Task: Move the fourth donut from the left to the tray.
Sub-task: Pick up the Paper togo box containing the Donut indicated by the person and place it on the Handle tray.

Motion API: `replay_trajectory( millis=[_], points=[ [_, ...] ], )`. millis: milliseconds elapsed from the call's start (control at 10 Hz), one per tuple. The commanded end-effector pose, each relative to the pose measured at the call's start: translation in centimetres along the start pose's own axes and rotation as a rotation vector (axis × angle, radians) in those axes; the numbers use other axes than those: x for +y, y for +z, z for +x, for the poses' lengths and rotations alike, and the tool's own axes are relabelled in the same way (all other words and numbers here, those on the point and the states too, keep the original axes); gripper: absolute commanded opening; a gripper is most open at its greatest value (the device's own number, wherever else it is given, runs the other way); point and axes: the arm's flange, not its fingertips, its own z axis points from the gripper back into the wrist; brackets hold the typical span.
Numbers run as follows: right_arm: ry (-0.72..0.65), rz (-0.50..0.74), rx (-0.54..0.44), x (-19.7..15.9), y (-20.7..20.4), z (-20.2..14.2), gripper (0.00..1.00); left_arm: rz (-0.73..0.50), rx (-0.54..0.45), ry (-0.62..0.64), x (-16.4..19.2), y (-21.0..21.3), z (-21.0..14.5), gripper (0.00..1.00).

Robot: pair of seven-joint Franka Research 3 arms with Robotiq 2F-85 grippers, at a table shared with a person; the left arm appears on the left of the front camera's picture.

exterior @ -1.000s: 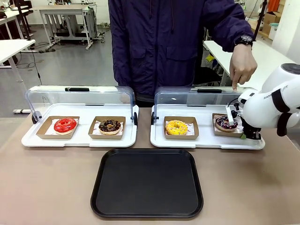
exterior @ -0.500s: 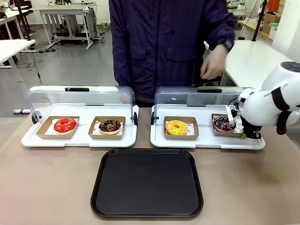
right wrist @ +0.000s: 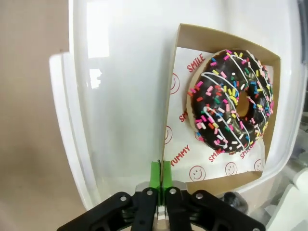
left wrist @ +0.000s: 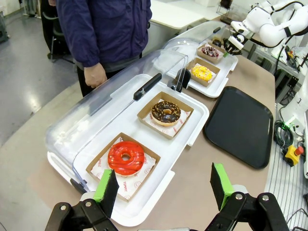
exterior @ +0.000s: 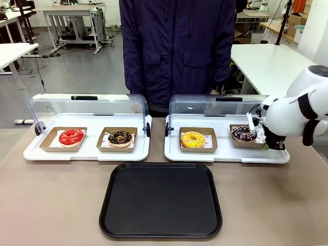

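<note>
The fourth donut (exterior: 244, 133), chocolate-glazed with white and pink stripes and sprinkles (right wrist: 233, 101), lies in its brown cardboard tray (exterior: 246, 144) at the right end of the right white display tray (exterior: 225, 156). My right gripper (right wrist: 160, 175) is shut on the cardboard tray's side wall (right wrist: 168, 96), its green pads pinched together on the edge. In the front view the right gripper (exterior: 265, 145) sits at the cardboard tray's right side. The black tray (exterior: 160, 200) lies in the middle front of the table. My left gripper (left wrist: 163, 187) hangs open off to the left of the left display tray.
The left display tray (exterior: 87, 152) holds a red donut (exterior: 70, 137) and a chocolate crumb donut (exterior: 120, 137). A yellow donut (exterior: 193, 139) sits next to the fourth one. Clear lids (exterior: 87, 105) stand open behind both trays. A person (exterior: 177, 46) stands at the far edge.
The person's hand, which pointed down at the fourth donut, has drawn back out of sight. The donut's cardboard tray has risen slightly in my right gripper.
</note>
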Motion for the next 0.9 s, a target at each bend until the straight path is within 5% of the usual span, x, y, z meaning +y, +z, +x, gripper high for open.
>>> replay_trajectory(
  millis=[0,800],
  points=[
    [-0.059,-0.014,-0.027,1.3,3.8,1.3,0.02,-0.005,-0.024,-0.01,0.0,-0.1,0.0,1.0],
    [-0.156,-0.015,-0.046,8.0,12.9,7.9,0.02,-0.005,-0.024,-0.01,0.0,-0.1,0.0,1.0]
  ],
)
